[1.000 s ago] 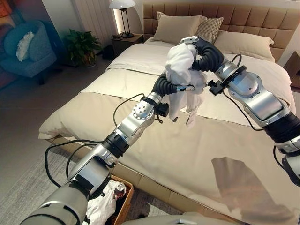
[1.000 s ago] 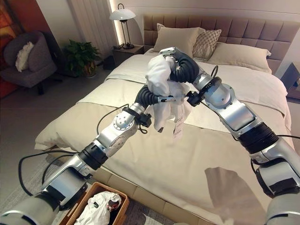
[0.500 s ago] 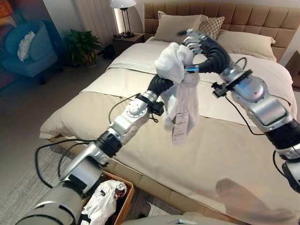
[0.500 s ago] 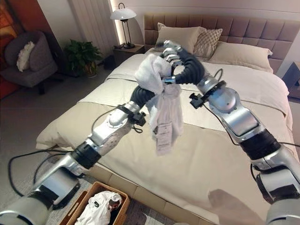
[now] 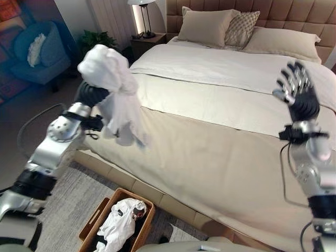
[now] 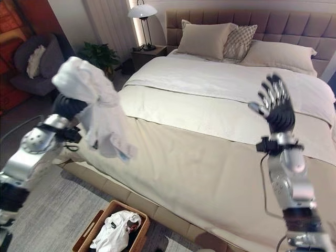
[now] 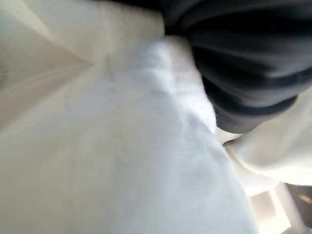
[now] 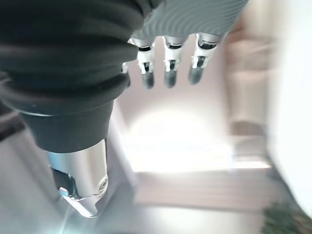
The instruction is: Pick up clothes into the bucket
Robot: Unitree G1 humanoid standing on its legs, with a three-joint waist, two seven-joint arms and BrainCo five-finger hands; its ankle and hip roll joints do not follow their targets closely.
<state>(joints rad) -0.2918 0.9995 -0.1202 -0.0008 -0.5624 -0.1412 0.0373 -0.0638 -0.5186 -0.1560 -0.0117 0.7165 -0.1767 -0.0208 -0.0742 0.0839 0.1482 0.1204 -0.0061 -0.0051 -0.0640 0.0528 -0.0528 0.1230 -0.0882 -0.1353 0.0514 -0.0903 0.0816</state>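
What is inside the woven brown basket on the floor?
The woven brown basket holds crumpled white clothing with a dark patch. Whatever lies beneath that clothing is covered.

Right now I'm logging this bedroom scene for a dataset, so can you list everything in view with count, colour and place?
White cloth garment: one, white, held up off the bed's left edge by the left hand.
Brown wicker basket: one, brown, on the floor at the foot of the bed, white clothes inside.
Bed: one, beige covers, tufted tan headboard.
Pillows: three, two beige and one patterned, at the headboard.
Table lamp: one, white shade, on the dark nightstand.
Potted plant: one, green, left of the nightstand.
Armchair: one, blue, far left, with a white cushion.
Left hand: wrapped in the garment.
Right hand: raised over the bed, fingers spread, holding nothing.
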